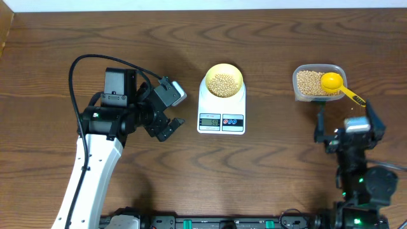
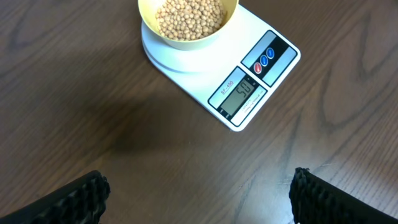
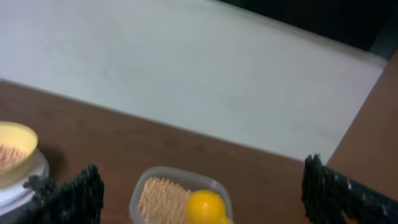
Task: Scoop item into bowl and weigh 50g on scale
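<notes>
The pale-yellow bowl [image 1: 223, 81] sits on the white scale [image 1: 221, 108] at mid-table and holds tan beans [image 1: 222, 84]. In the left wrist view the bowl [image 2: 186, 37] and scale [image 2: 249, 87] lie ahead, and the display reads about 50. My left gripper [image 1: 166, 124] is open and empty, left of the scale. My right gripper [image 1: 346, 130] is open and empty, near the clear tub [image 1: 318, 83] of beans with the yellow scoop [image 1: 336, 84] resting in it. The tub [image 3: 177, 196] and scoop [image 3: 206, 208] also show in the right wrist view.
A black cable [image 1: 95, 60] loops above the left arm. The table's far edge and a pale wall [image 3: 186, 68] show in the right wrist view.
</notes>
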You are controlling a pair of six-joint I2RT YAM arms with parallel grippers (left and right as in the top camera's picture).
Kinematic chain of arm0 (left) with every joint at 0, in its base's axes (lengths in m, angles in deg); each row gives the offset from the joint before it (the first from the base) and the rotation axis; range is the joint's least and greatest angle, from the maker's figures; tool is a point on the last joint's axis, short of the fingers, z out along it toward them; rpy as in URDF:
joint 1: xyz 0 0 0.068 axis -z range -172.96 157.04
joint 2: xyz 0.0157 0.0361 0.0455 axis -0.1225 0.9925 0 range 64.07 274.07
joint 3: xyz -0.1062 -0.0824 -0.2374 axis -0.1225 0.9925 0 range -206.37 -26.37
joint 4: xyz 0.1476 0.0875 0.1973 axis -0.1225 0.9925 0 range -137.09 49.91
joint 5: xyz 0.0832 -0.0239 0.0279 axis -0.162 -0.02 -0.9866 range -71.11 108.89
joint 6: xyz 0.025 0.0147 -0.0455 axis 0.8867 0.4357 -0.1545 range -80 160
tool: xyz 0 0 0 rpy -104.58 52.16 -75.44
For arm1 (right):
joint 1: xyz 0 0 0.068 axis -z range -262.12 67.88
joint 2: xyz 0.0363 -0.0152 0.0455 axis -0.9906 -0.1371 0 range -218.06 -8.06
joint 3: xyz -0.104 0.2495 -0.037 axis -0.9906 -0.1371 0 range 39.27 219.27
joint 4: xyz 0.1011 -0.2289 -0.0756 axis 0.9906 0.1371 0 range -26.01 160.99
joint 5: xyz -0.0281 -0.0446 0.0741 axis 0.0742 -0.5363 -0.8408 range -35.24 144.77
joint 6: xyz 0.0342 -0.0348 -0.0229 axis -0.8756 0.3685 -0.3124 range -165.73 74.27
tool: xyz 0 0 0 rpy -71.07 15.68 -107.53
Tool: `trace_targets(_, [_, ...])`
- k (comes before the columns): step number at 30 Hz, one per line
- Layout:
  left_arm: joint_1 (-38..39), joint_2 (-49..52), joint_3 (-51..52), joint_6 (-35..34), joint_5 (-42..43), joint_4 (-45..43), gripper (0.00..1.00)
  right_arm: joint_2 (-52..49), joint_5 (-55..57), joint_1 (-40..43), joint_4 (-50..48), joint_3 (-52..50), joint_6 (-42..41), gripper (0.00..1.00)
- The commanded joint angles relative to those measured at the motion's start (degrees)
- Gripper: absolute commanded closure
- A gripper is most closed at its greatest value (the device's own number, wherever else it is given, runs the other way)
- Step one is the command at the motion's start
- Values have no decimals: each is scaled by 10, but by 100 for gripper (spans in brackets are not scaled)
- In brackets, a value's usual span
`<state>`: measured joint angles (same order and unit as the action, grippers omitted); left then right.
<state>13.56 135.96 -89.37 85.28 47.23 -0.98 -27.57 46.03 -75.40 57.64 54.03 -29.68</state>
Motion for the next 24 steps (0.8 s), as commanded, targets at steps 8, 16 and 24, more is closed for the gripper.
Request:
trace_targets(8, [-1,0,1,8,1,2,5,137,6,-8,-9,-127,-8,1])
trace_targets(16, [-1,0,1,8,1,2,5,192,2,-7,46,-145,-8,1])
trace_targets(24, [-1,0,1,8,1,2,5,192,-4,-7,99,-144,-27,1])
